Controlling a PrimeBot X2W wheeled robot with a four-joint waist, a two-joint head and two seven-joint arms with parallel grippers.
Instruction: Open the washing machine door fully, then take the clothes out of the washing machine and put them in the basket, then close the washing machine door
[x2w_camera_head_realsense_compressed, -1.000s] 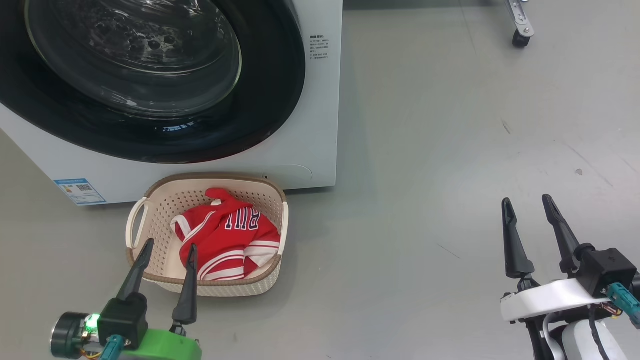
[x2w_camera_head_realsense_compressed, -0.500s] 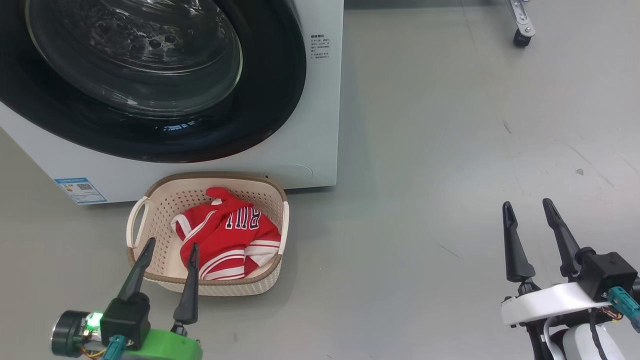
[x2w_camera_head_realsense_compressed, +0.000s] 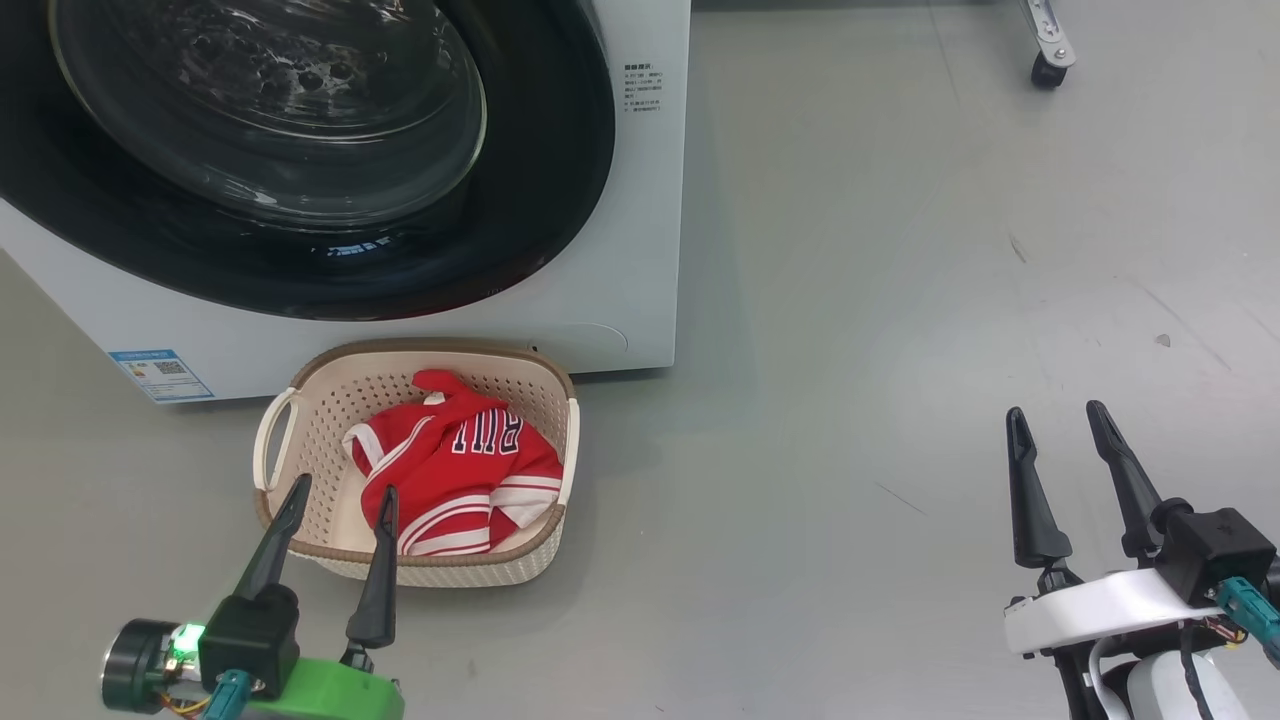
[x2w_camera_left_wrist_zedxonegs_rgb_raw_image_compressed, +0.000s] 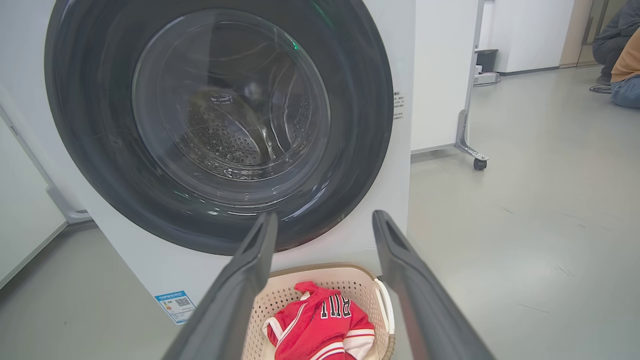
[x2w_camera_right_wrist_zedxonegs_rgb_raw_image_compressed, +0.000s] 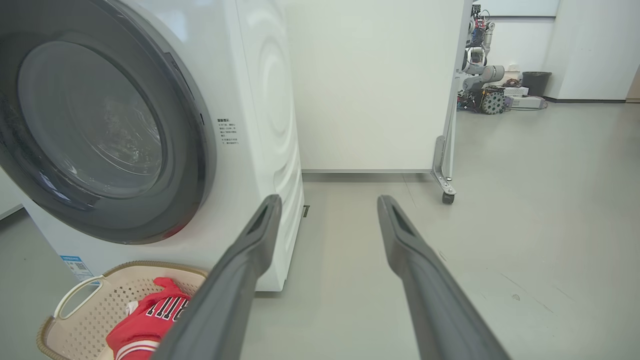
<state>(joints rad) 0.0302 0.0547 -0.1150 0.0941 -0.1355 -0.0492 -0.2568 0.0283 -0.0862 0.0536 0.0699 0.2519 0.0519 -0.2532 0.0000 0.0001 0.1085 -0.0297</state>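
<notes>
In the head view the washer takes up the upper left of the frame, and its round door lies flat against the white front, with no gap visible along the black rim. The basket sits on the floor just in front of the washer, lower left of centre, and the red clothes lie bundled inside it. The left gripper hangs at the lower left with its fingers apart and nothing between them, tips over the near edge of the basket. The right gripper is at the lower right, also spread and empty, well apart from the washer. In the left wrist view the parted fingers of the left gripper frame the door, and the steel drum behind the glass looks bare of clothing. The basket with the clothes lies at the bottom centre. In the right wrist view the open right gripper points past the washer's corner at bare floor, with the door seen from the side and seemingly flush. The clothes are out and the door appears shut. The next move probably calls for work at the basket, with the left gripper reaching down and closing near the clothes.
</notes>
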